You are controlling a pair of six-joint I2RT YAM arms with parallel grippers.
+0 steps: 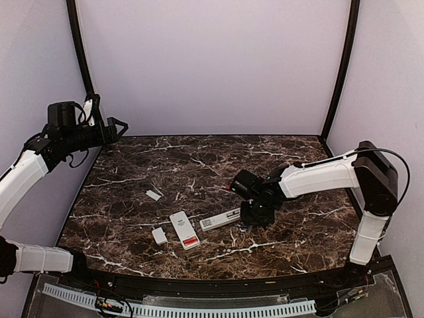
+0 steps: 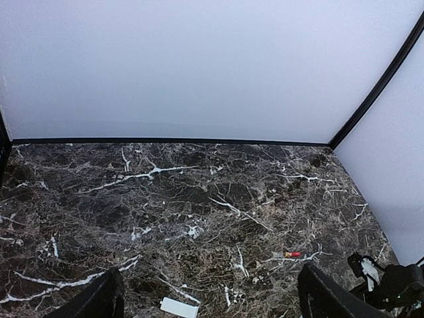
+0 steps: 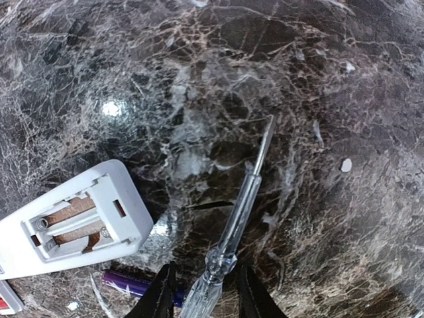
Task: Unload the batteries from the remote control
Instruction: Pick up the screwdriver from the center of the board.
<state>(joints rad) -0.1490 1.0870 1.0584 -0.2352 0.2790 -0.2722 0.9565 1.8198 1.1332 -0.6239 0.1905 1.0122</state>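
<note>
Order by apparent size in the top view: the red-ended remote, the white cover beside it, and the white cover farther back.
1. Red-ended remote, clearly largest.
2. Near cover and far cover: look alike; the far one seems slightly smaller, but distance may explain that.

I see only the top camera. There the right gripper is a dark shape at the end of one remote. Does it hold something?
Observer: Not yet. In the right wrist view the right gripper is closing on a screwdriver with a clear handle.
Operator: Is the battery compartment of this remote open?
Observer: It is open, and the remote shows only springs and contacts inside, no cells.
Operator: Do you see any battery close to it?
Observer: One purple battery lies on the table beside the remote, next to the gripper's finger.
</note>
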